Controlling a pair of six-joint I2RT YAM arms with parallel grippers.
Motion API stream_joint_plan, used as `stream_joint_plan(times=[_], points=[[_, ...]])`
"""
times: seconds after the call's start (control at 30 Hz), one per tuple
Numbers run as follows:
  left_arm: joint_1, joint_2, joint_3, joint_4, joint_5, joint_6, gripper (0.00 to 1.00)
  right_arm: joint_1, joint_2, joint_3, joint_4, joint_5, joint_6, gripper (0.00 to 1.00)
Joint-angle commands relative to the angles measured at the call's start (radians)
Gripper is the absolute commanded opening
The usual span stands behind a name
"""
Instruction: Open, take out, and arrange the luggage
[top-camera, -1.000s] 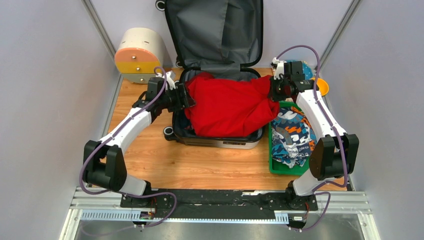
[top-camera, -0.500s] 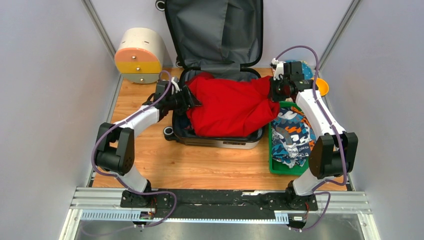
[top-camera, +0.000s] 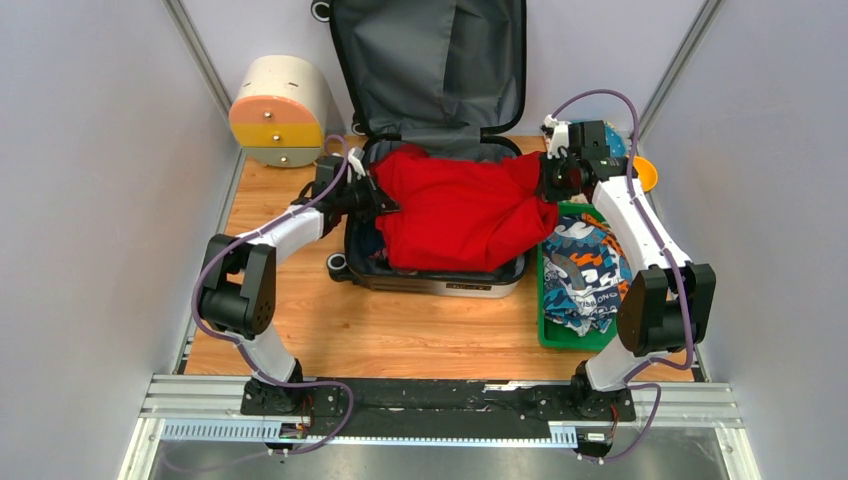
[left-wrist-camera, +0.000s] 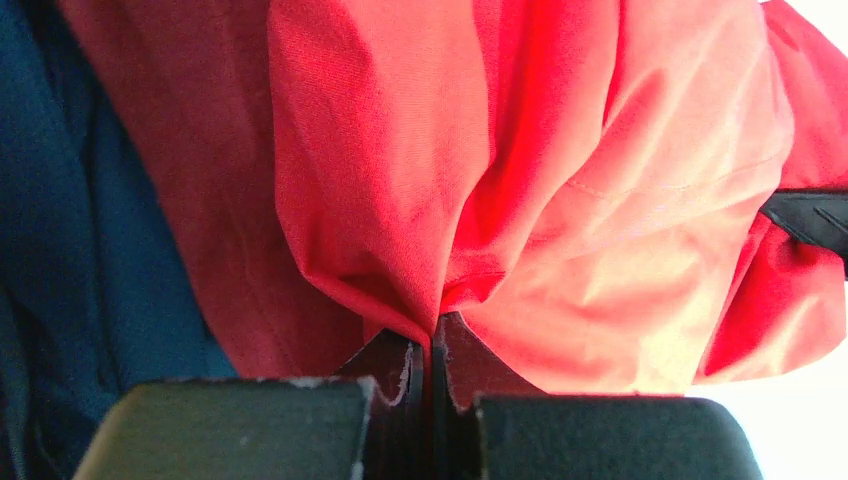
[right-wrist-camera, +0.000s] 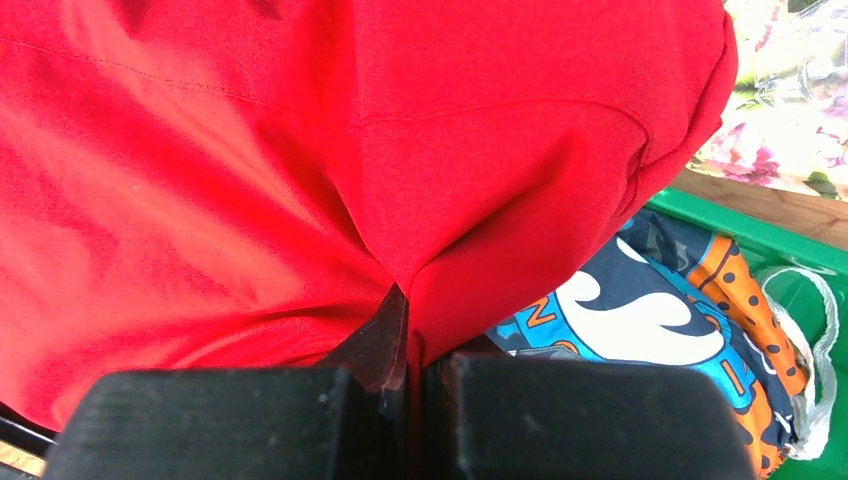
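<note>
Suitcase (top-camera: 430, 60): hard shell, grey fabric lining, open on the worktop (top-camera: 300, 330), lid raised. Red garment (top-camera: 460, 215): soft, creased cloth heaped inside the suitcase. Left jaws are clamped on its left edge, right jaws on its right. Best handling, I'd say: raise both ends evenly, clear of the suitcase rim.
</note>
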Motion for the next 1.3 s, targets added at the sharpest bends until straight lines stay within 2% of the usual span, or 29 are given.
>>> stream_joint_plan(times=[0.0,0.3,0.4,0.43,0.47,0.53,0.67,0.93,1.1,1.17,1.27], points=[[-0.019,-0.073,0.079,0.060,0.041,0.094,0.00,-0.018,-0.023,0.066,0.015,0.000,-0.009,0.00],[-0.038,-0.090,0.186,-0.142,-0.065,0.186,0.00,-0.020,-0.060,0.078,0.012,0.045,-0.026,0.00],[-0.042,-0.060,0.229,-0.199,-0.097,0.221,0.00,-0.029,-0.063,0.073,0.014,0.051,-0.030,0.00],[-0.044,-0.035,0.242,-0.225,-0.110,0.232,0.03,-0.029,-0.060,0.073,0.012,0.052,-0.030,0.00],[-0.044,-0.021,0.271,-0.231,-0.129,0.249,0.06,-0.031,-0.058,0.073,0.014,0.054,-0.030,0.00],[-0.036,0.009,0.300,-0.245,-0.143,0.286,0.00,-0.031,-0.052,0.081,0.014,0.060,-0.032,0.00],[-0.044,0.017,0.366,-0.237,-0.096,0.304,0.00,-0.047,-0.052,0.099,0.008,0.049,-0.038,0.00],[-0.139,-0.101,0.410,-0.198,-0.101,0.519,0.00,-0.072,-0.152,0.179,0.000,-0.055,-0.030,0.00],[-0.166,-0.081,0.490,-0.219,-0.068,0.504,0.00,-0.089,-0.273,0.161,-0.014,-0.012,-0.092,0.00],[-0.185,-0.064,0.518,-0.222,-0.061,0.502,0.00,-0.098,-0.310,0.136,-0.029,0.050,-0.151,0.00],[-0.264,-0.047,0.532,-0.210,-0.042,0.499,0.00,-0.162,-0.364,0.106,-0.044,0.133,-0.202,0.00]])
